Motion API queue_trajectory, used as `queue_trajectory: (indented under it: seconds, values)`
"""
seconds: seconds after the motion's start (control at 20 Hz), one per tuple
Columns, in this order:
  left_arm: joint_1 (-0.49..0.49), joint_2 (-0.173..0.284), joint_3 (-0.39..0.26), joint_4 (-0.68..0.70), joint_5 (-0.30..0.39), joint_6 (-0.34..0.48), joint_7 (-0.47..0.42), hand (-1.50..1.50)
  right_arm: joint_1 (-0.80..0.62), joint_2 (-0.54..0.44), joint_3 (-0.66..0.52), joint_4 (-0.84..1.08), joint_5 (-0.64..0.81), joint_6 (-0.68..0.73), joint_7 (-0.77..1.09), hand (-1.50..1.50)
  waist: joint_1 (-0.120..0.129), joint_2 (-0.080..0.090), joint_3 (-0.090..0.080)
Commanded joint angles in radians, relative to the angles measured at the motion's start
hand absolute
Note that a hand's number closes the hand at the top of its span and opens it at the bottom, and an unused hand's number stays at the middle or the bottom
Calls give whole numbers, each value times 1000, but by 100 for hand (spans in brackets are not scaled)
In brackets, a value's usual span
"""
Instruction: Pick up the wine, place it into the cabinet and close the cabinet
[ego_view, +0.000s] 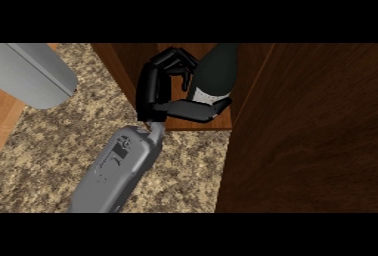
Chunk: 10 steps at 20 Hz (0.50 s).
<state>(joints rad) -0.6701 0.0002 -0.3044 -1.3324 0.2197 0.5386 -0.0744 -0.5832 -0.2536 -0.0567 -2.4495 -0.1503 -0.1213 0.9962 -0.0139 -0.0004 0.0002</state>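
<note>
at the far left you see a grey forearm (33, 75) coming in from the upper left corner, its rounded end lying over the counter (66, 150) and a strip of lighter wood at the edge; no hand shows on it, so you cannot tell anything about the left hand.

move right across the speckled stone counter and you meet the other grey forearm (118, 170), rising from the lower edge and leaning toward the cabinet (199, 122). at its end is the right hand (159, 95), black, with its palm side turned to the right. its fingers (173, 57) are curled over at the top, next to the upper part of the bottle, and its thumb (193, 110) reaches across underneath, touching the bottle's lower end. so you have the hand clamped on the wine, fingers above and thumb below.

the wine bottle (218, 67) is dark, with a pale band near its lower end. it stands or leans inside the open cabinet, over the cabinet's wooden floor and between its two side walls. you cannot tell whether its base rests on the cabinet floor or hangs just above it.

to the right of the bottle, the cabinet door (303, 130) fills the rest of the view as a broad dark wooden panel, swung open and running from the top down to the lower edge.
</note>
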Motion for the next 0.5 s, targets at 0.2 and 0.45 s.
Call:
queue_trajectory:
  seconds: [0.2, 0.45]
  values:
    - [-51, 0, -4, 153, -71, 9, -113, 150, -8, 6, -15, -72, -82, -7, 46, -150, 0, 0, 0]
    - [-86, 0, 3, 201, -84, 3, -75, 150, 1, 8, -21, -129, -85, -27, 88, -150, 1, -3, 0]
